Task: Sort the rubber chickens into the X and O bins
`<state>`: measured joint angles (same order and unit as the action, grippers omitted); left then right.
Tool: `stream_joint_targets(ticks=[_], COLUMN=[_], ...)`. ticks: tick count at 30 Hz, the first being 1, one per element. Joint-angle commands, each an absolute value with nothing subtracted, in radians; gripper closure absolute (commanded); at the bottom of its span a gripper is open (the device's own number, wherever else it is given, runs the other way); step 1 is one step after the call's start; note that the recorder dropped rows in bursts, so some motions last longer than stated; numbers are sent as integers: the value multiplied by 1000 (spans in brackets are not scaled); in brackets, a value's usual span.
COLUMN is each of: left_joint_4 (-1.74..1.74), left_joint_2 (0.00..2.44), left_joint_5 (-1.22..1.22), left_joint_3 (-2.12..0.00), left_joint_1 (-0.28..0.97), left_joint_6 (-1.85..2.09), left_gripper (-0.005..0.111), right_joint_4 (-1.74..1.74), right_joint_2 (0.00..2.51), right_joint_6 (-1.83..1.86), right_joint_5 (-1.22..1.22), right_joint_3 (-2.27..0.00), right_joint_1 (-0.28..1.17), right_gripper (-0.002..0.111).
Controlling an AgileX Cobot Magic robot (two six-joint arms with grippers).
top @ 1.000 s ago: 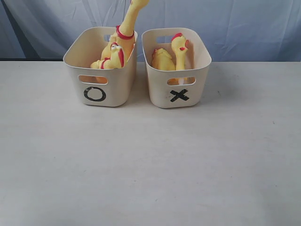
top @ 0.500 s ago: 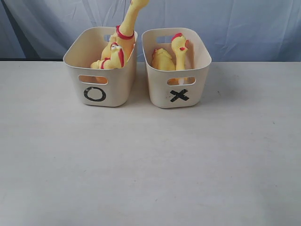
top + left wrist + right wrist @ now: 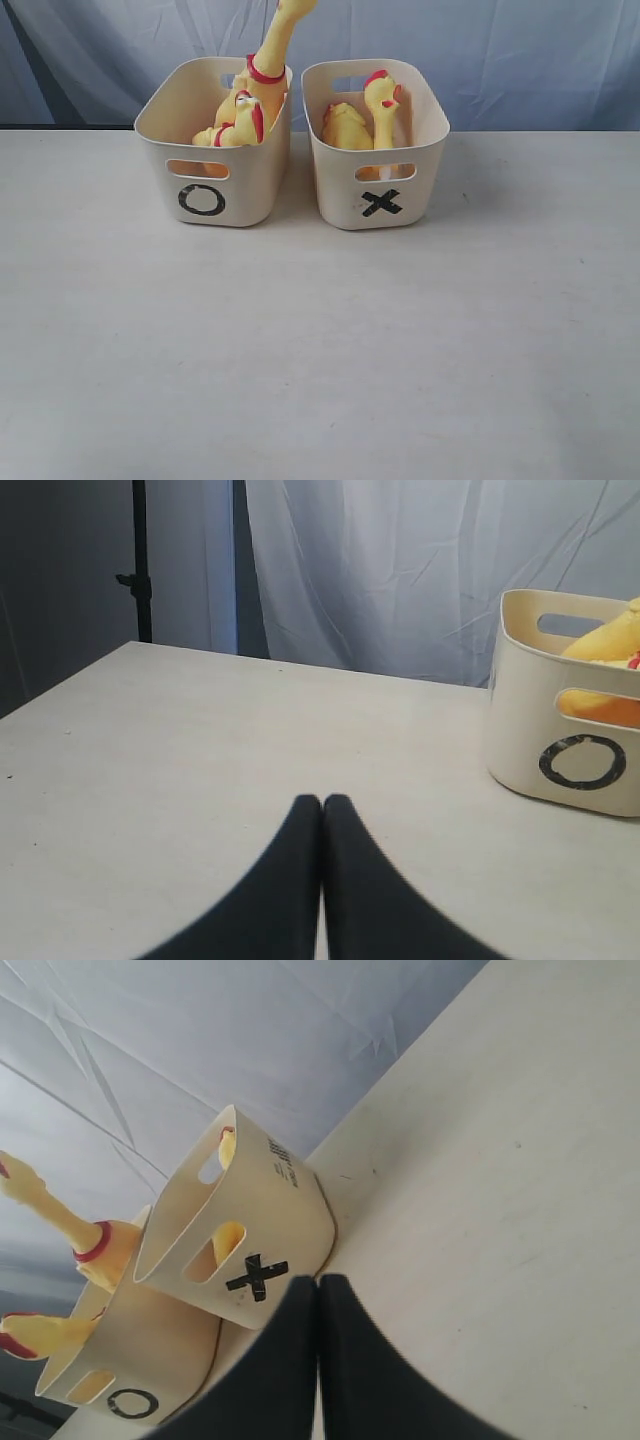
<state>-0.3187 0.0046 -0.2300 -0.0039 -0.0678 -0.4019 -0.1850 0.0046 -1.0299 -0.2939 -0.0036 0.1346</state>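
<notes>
Left gripper (image 3: 322,800) has its two dark fingers pressed together with nothing between them, hanging low over bare table (image 3: 320,350) well short of the tubs. The right gripper (image 3: 318,1280) is likewise pressed together and empty. Neither shows in the exterior view, so both sit back from the work area.

Past the open stretch of table, the O bin (image 3: 245,195) and the X bin (image 3: 340,195) stand side by side, almost touching, marks facing forward. In the O bin a smaller chicken (image 3: 240,125) lies against the front wall, and a tall chicken (image 3: 268,60) rises from behind it, its neck slanting up past the rim. In the X bin one chicken (image 3: 382,105) stands head up beside a second, rounder one (image 3: 345,128) lying low. Behind everything hangs a pale curtain (image 3: 500,60).

With four chickens inside tubs and none on the table, the sorting looks finished; whether each is in its proper bin cannot be judged from here. Doing this last step well means leaving both arms parked low and away from the tubs. Any further motion should avoid the tall chicken's slanted neck, which a brush could probably tip out or over into the X bin.
</notes>
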Motion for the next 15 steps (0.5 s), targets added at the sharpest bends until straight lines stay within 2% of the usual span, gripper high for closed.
stream_joint_targets(ticks=[1,5,13,15], left_joint_4=[-322,-322,-322,-322], left_joint_2=[0,0,0,0], left_joint_5=[-223,-223,-223,-223], left_joint_3=[0,0,0,0], left_joint_1=[-70,-70,-70,-70], left_joint_6=[-392,-392,-392,-392], left_gripper=[107,107,107,107], right_joint_4=[-128,-130,-154,-144], right_joint_2=[0,0,0,0], right_joint_6=[-1025,-961,-345,-309], right_joint_5=[-282,-274,-278,-281], right_joint_3=[0,0,0,0], right_joint_1=[129,129,129,129], right_gripper=[108,108,108,108])
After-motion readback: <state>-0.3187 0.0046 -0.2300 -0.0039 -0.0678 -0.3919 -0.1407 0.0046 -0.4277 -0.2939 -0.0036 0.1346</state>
